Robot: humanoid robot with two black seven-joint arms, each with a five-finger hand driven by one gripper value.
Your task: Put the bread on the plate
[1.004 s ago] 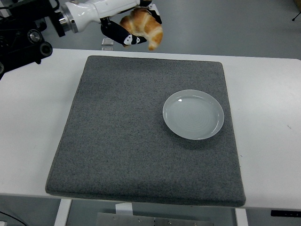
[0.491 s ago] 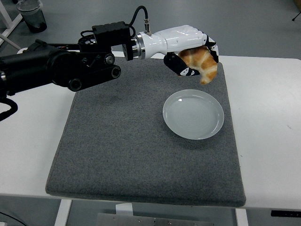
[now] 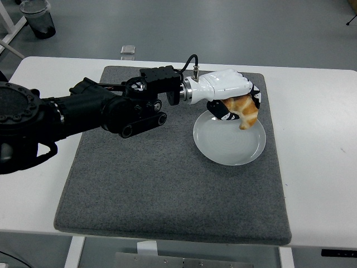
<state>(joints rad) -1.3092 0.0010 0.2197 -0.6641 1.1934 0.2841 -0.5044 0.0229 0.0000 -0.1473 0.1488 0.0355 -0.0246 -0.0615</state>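
Head view: the left hand (image 3: 228, 94) reaches in over the grey mat (image 3: 167, 184) on the white bench (image 3: 318, 167), its fingers (image 3: 223, 114) clamped on the bread (image 3: 244, 109), a croissant. The bread hangs above the far part of the plate (image 3: 228, 148), apparently not yet resting on it. The step in hand is the placing. The next move calls for lowering the bread onto the plate, then parting the fingers to release it.
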